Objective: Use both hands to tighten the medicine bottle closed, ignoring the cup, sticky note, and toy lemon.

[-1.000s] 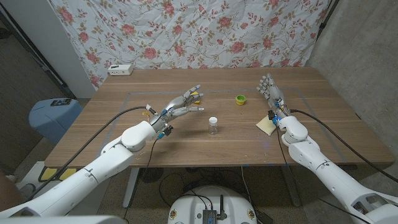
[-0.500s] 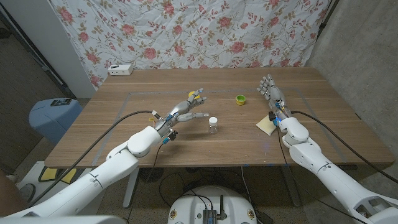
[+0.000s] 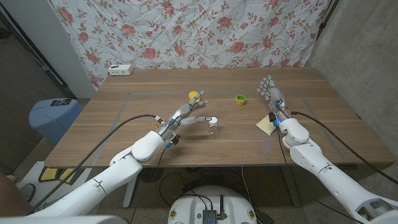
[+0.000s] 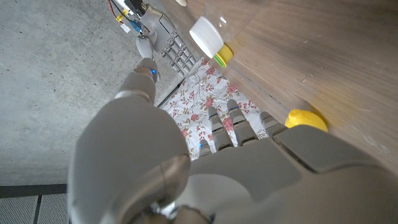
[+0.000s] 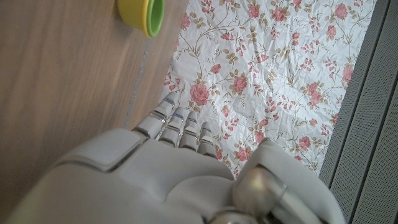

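Change: since the earlier frames the left arm has been reaching further across the tabletop (image 3: pixel 124 106) toward the medicine bottle (image 3: pixel 213 126), and the toy lemon (image 3: pixel 194 96) is now showing more, still partly covered by the fingers; the right arm is staying where it was.
Left hand: the left hand (image 3: pixel 189 111) is hovering with fingers spread and extended, holding nothing; one fingertip is lying just beside the bottle's white cap, and contact cannot be told from the head view.
Left arm: stretching in from the lower left, forearm angled up toward the middle of the tabletop, cables trailing along the wrist.
Right hand: the right hand (image 3: pixel 271 91) is standing with fingers straight and slightly apart, gripping nothing, well apart from the bottle.
Right arm: coming in from the lower right, wrist passing just beside the sticky note (image 3: pixel 265 125).
Medicine bottle: standing upright near the middle of the tabletop, clear body, white cap on; in the left wrist view the cap (image 4: pixel 207 35) is appearing beyond the hand.
Cup: the small yellow-green cup (image 3: pixel 240 99) is sitting between the two hands, toward the far side.
Toy lemon: lying just behind the left fingers.
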Available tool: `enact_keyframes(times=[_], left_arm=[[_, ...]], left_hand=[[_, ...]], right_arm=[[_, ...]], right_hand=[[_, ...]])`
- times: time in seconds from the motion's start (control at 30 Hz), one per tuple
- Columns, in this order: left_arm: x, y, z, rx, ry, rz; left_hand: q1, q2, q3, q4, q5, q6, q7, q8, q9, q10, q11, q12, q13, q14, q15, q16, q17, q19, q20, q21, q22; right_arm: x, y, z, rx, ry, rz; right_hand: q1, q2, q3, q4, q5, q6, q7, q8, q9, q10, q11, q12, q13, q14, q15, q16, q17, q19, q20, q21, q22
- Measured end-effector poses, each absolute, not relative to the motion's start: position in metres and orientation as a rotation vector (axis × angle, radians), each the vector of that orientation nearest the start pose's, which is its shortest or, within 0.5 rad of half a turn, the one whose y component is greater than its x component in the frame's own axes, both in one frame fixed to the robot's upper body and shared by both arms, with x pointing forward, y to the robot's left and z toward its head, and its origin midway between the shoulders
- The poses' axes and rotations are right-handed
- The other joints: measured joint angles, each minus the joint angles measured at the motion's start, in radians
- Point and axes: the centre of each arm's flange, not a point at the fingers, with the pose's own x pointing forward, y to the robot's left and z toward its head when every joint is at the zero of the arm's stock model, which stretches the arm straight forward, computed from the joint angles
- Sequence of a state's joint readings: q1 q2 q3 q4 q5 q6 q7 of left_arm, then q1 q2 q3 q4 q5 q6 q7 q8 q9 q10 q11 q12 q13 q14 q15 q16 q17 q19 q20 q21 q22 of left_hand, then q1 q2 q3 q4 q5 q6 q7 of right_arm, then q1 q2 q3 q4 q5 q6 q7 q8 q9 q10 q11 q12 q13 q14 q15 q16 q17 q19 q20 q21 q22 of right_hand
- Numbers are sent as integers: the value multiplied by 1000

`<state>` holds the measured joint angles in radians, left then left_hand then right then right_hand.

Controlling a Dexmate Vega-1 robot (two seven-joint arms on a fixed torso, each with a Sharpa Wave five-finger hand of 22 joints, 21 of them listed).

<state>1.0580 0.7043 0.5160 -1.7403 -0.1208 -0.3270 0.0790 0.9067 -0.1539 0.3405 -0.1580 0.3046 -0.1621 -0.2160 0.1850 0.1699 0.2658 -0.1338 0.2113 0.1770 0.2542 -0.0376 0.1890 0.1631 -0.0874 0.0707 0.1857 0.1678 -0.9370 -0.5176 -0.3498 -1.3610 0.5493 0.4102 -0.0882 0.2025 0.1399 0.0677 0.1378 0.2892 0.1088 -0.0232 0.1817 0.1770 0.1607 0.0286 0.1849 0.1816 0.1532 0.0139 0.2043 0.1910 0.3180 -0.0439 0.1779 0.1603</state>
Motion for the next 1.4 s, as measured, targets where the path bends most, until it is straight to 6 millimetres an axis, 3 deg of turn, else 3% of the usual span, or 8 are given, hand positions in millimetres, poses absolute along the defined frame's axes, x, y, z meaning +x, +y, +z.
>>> enact_keyframes(times=[0.57, 0.97, 1.4], left_arm=[[553, 172, -96, 507, -741, -418], [562, 168, -101, 467, -725, -453], [567, 164, -103, 472, -702, -508]], left_hand=[[31, 12, -9, 1, 7, 14, 0, 4, 0, 18, -4, -4, 0, 22, -3, 0, 0, 28, -28, 0, 0], [53, 15, -17, 1, 7, 23, -2, 4, 0, 26, -5, -11, 0, 54, -3, 0, 0, 53, -53, 0, 0], [61, 8, -28, 4, 7, 28, 3, 4, 0, 17, 4, -16, 0, 53, -3, -8, 0, 62, -62, 0, -3]], right_arm=[[623, -297, -50, 13, -684, 94], [621, -298, -52, 18, -688, 84], [619, -298, -57, 27, -691, 71]], right_hand=[[-3, 3, 0, 0, 0, 0, 0, 0, 0, 0, 0, 0, 0, 0, 0, 0, 0, 0, 0, 0, 0], [-3, 2, 0, 0, 0, 0, 0, 0, 0, 0, 0, 0, 0, -4, 4, -5, 0, 0, 0, 0, 0], [-7, -2, 4, -4, 9, 4, -4, 0, 0, 0, 0, 0, 0, -4, 4, -5, 0, 0, 0, 0, 0]])
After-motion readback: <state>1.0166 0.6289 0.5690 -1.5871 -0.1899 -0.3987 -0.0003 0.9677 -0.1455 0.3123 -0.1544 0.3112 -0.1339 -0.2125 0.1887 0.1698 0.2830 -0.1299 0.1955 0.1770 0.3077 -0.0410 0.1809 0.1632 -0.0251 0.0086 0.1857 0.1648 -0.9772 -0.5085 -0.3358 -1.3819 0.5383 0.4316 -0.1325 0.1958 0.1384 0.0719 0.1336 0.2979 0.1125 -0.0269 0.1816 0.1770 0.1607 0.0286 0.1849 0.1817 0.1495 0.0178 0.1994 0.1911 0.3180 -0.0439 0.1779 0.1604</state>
